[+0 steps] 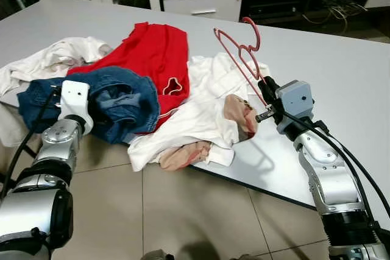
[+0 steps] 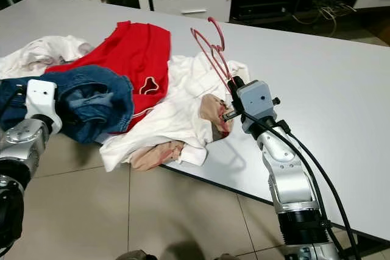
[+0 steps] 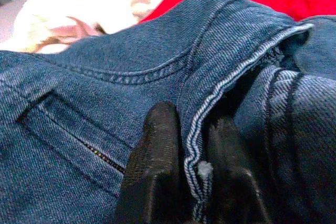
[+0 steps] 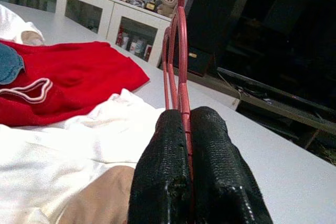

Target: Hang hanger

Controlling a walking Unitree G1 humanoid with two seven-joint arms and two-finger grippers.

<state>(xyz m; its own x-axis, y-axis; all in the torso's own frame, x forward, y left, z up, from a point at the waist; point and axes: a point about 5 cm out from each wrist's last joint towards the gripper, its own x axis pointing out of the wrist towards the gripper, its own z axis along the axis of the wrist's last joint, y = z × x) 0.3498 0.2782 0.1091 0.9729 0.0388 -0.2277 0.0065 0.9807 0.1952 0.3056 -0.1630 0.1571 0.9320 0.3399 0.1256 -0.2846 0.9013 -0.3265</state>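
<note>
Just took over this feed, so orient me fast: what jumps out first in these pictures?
The right gripper holds a red wire hanger up above the heap of clothes, its fingers shut on the wire. The left gripper is clamped on a seam of the blue jeans at the near edge of the grey table. Between them lie a red garment and rumpled white clothes.

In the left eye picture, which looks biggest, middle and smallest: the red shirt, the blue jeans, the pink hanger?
1. Red shirt, biggest.
2. Blue jeans, nearly as big; bunched up and partly behind the left gripper's arm, so this is unsure.
3. Pink hanger, smallest, just thin wire.
</note>
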